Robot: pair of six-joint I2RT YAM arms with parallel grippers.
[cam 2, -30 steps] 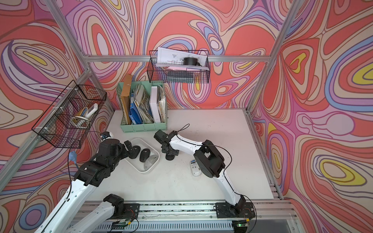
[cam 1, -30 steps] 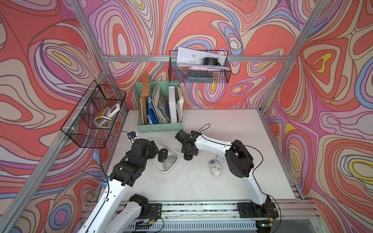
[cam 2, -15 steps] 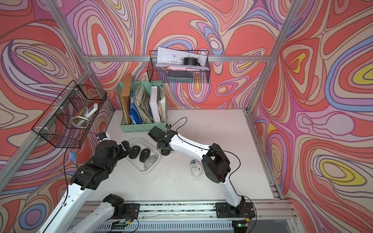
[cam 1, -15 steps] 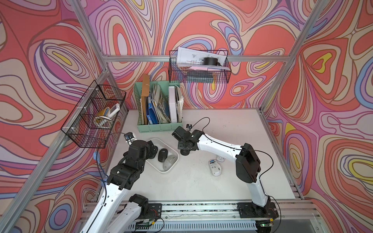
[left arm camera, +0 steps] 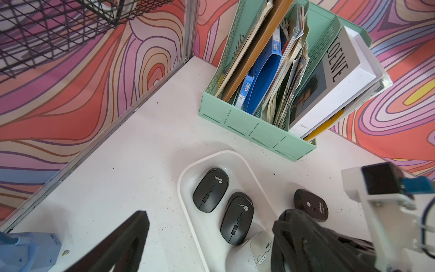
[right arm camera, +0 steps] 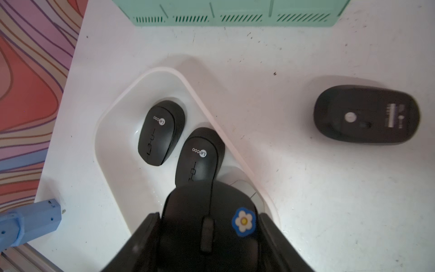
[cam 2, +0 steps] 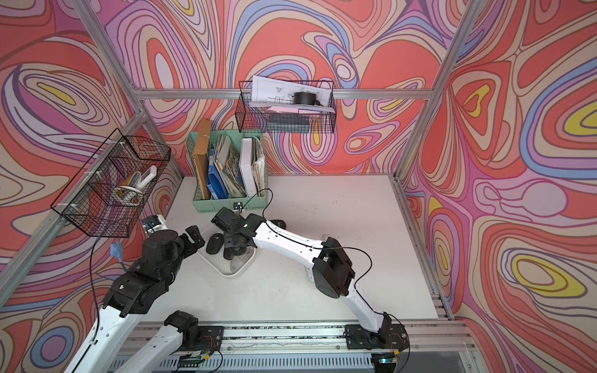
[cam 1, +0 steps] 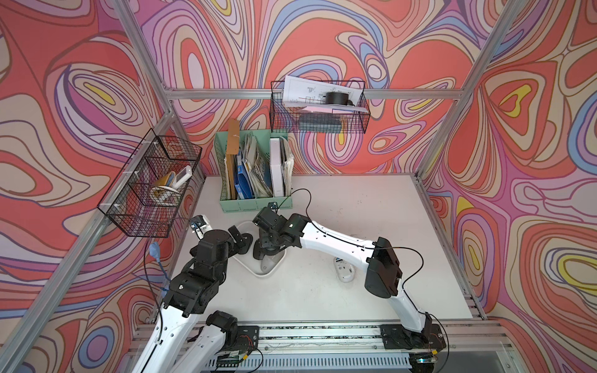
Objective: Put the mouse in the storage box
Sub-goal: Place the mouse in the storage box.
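Mouse (right arm camera: pixel 188 212), black with a blue flower sticker (right arm camera: pixel 243 221) on its back, sits clamped between the two fingers of my right gripper (right arm camera: pixel 209 245), one finger pressed against each of its sides. I hold it over the storage box (right arm camera: pixel 110 169), above the end where a white mouse (right arm camera: pixel 244 188) lies; whether it touches anything below I cannot tell. Two more black mice (right arm camera: pixel 160 131) (right arm camera: pixel 200 155) lie side by side on the floor of the box, tops up. Another black mouse (right arm camera: pixel 364 115) lies belly up on the table (right arm camera: pixel 282 188), apart from the box on its far side from my left arm. A second white mouse (cam 1: pixel 345 269) rests on the table near my right elbow. My left gripper (cam 2: pixel 193 242) hangs just beside the box with its fingers wide apart and nothing between them. The green file rack (right arm camera: pixel 235 14) stands behind the box.
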